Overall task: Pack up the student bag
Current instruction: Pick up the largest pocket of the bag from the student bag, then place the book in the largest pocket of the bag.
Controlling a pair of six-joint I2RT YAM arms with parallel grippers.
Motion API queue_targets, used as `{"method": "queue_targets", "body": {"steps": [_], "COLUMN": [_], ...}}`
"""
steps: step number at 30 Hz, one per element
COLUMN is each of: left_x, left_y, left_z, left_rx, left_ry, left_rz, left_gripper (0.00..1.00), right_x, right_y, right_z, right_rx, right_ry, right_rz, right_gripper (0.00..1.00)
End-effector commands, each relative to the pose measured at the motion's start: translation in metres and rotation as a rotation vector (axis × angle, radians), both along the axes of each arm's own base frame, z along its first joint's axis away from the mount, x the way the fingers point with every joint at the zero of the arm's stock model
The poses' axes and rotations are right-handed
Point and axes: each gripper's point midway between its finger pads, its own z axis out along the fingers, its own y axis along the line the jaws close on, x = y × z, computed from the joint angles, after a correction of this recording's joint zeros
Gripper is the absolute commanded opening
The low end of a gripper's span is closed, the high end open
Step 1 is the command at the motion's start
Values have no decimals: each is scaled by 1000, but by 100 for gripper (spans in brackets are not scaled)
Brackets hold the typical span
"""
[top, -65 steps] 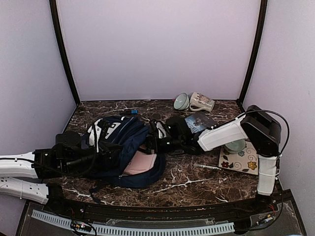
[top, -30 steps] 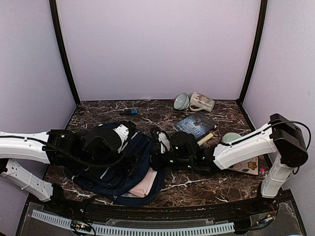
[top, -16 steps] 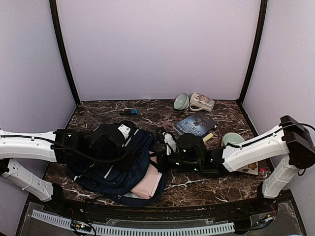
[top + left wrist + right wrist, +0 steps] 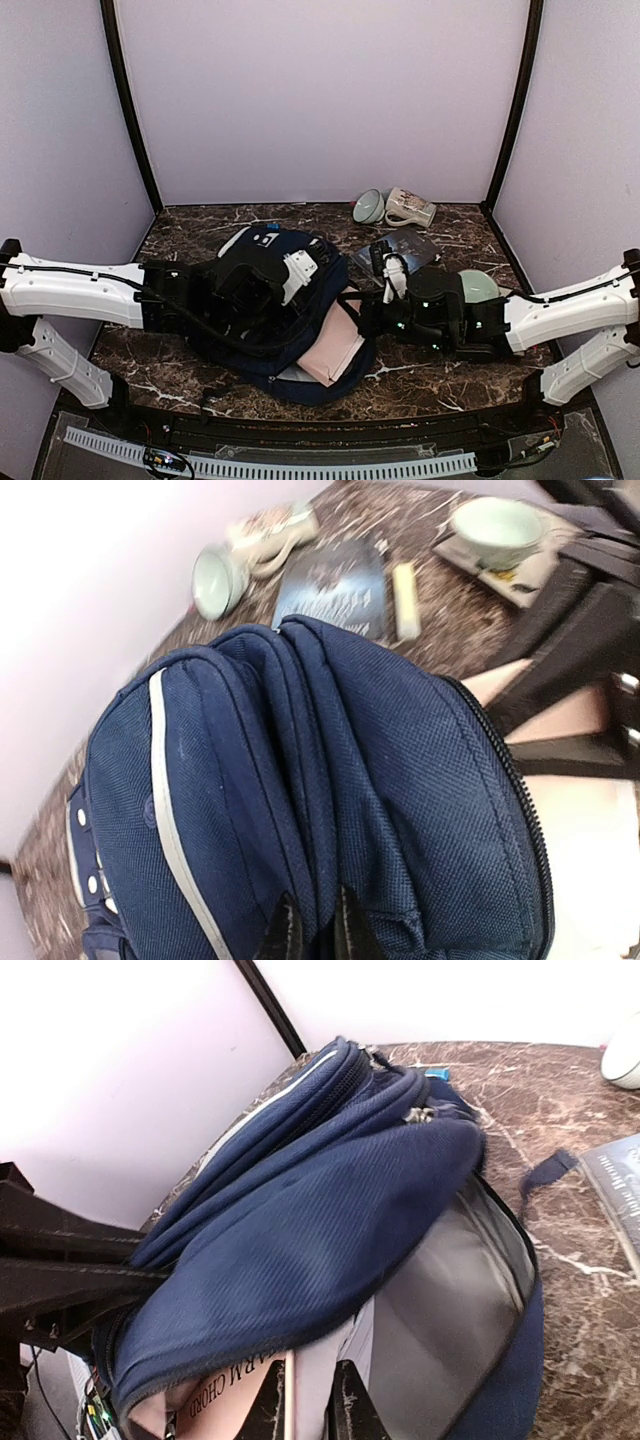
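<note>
Dark brown marble-patterned surface (image 4: 200, 225) with white veins, enclosed by plain pale lilac walls (image 4: 320, 100) and two black corner posts (image 4: 130, 110).

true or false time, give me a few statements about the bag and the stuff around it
1. The left tool pinches navy fabric of the student bag. True.
2. The bag is zipped shut. False: it gapes open, a pink book sticking out.
3. A pale green bowl lies by a mug at the back of the table. True.
4. The dark book is inside the bag. False: it lies on the table, outside.
5. The right tool hovers over the mug. False: it is at the bag's opening, closed on the pink book.
</note>
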Motion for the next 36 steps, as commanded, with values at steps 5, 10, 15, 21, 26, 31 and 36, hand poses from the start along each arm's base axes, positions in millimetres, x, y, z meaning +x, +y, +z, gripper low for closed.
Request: {"method": "queue_targets", "body": {"steps": [5,10,15,21,26,31,36], "left_x": [-24,-37,-41,-42,-38,-24,-4], "left_y": [-31,-32,-38,-33,-33,-23,-3], "left_z": [107,115,115,138,138,127,113], "left_rx": [-246,-315,-340,-387,-393,-372,-319], "left_ry": [-263,-238,-218,-256,-251,-261,-280], "left_rz": [-273,-337,-364,-363,-335,-228,-68], "left_gripper": [0,0,0,0,0,0,0], "right_x": [-31,7,55,84,93,76,43], "right_y": [9,-8,-15,-8,-14,28,45], "right_z": [61,60,46,-3,-11,-4,-2], "right_rx": [216,255,294,220,327,289,306], "right_ry": [1,-28,2,62,48,44,94], "right_rz": [186,-7,-213,-353,-377,-146,67], "right_gripper": [0,0,0,0,0,24,61]}}
